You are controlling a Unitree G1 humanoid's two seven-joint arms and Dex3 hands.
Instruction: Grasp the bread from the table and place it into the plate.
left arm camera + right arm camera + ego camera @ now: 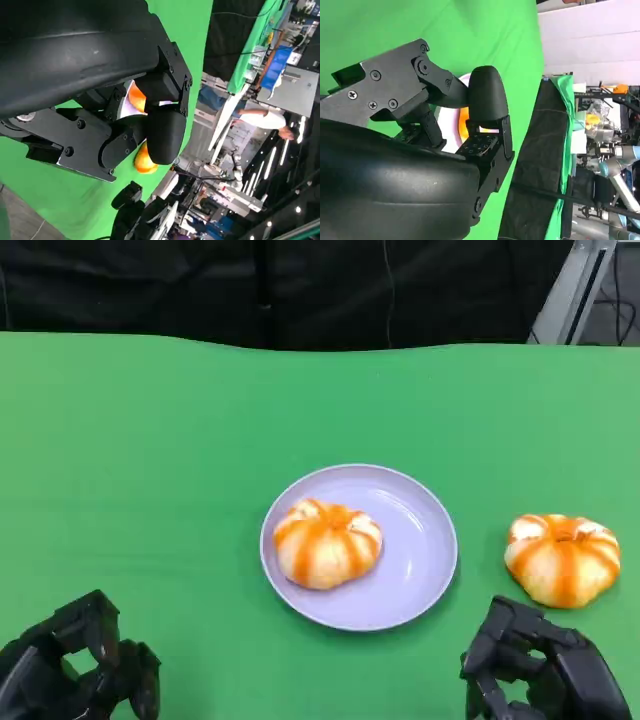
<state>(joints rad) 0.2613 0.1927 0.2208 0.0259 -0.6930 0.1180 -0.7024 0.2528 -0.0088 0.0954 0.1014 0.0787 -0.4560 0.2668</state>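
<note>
I'm looking down at the green table (150,460), which takes up nearly the whole head view, with a dark curtain (300,290) along its far edge. Near the middle sits the lavender plate (425,540), and 1 bread (327,542) already lies in it, toward its left side. So I judge that part done. A 2nd bread (562,558) rests on the cloth to the right of the plate, apart from its rim, and that is what is left: pick it up and set it on the bare right half of the plate.

My right hand (540,670) hovers at the near edge, just near of that 2nd bread and not touching it; it holds nothing, its fingers curled loosely. My left hand (80,665) is at the near left, well apart from everything, also holding nothing, fingers curled in.

Nothing stands between the right hand and the loose bread. My 1 concern is the plated bread: I'd lower the 2nd one clear of it.

In the left wrist view a person (262,120) stands off beyond the table.
</note>
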